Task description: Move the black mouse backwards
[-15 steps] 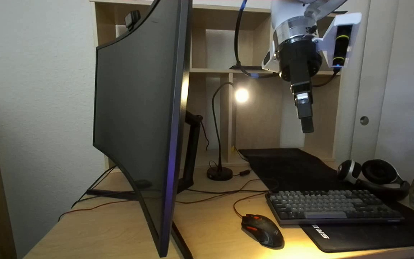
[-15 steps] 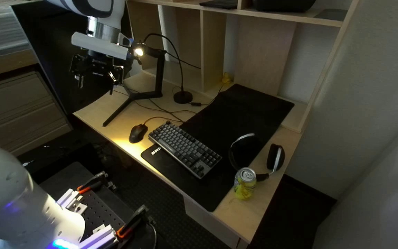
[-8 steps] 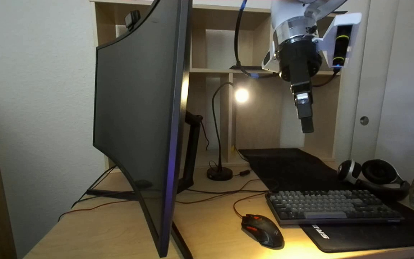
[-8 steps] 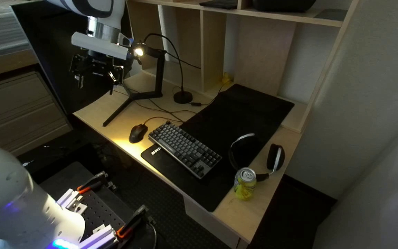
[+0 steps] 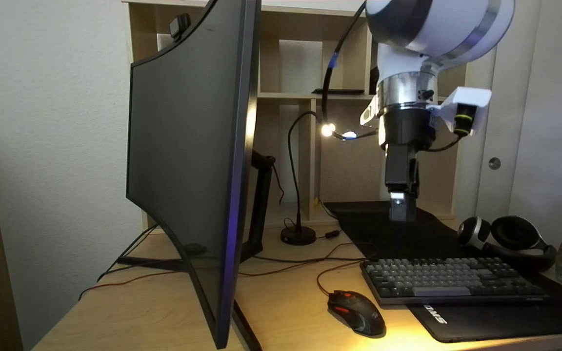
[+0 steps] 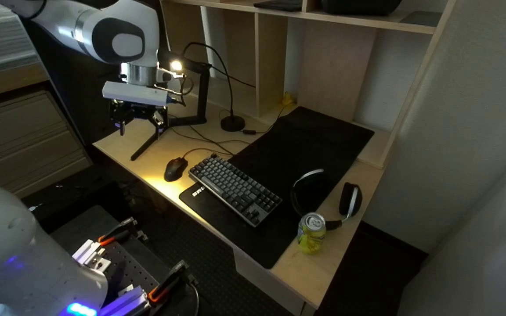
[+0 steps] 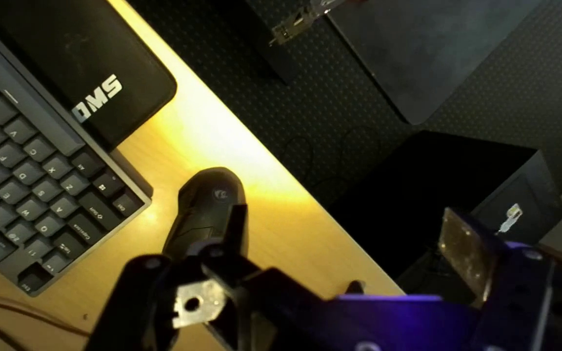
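- I'm seeing the mouse [image 5: 356, 313] lying on the bare tabletop [image 5: 281, 297], just beside the keyboard [image 5: 451, 282] and near the lit edge, presumably sitting there for easy reach
- The end effector [image 6: 141, 131] is hanging higher than the mouse and apart from it, jaws standing wide with nothing between them, probably leaving room for straddling it
- The lamp [image 5: 298, 235] is bending its neck over, likely for lighting this corner
- The mouse is showing a domed back of smooth black plastic with red accents, perhaps slipping easily under a light pinch
- The mat [image 5: 495, 322] is lying thin and dull under most of the keyboard
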